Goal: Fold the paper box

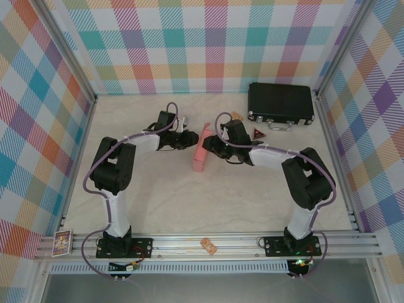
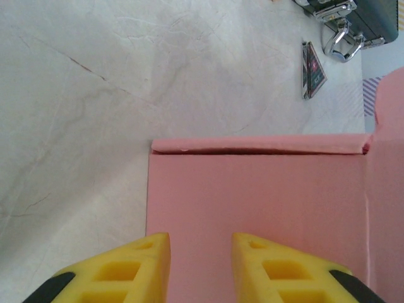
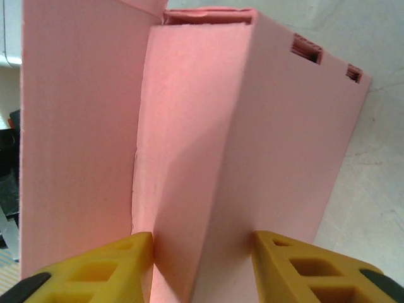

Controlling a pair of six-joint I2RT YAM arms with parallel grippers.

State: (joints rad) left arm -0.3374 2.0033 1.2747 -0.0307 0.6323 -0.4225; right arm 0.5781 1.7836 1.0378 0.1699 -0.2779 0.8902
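The salmon-pink paper box (image 1: 201, 154) stands on edge at the table's middle, partly folded, between my two grippers. My left gripper (image 1: 187, 140) is at its left side. In the left wrist view its yellow fingertips (image 2: 201, 243) stand apart in front of a flat pink panel (image 2: 252, 202) with a folded top edge; nothing lies between them. My right gripper (image 1: 209, 146) is at the box's right. In the right wrist view it (image 3: 202, 243) has closed round the box's folded body (image 3: 208, 126), one finger against the inner fold, the other on the slotted outer panel.
A black hard case (image 1: 281, 102) with a chrome handle lies at the back right. A small dark triangular card (image 1: 259, 133) sits in front of it. A playing card (image 1: 62, 242) and a small tan piece (image 1: 209, 245) rest on the front rail. Checked walls enclose the table.
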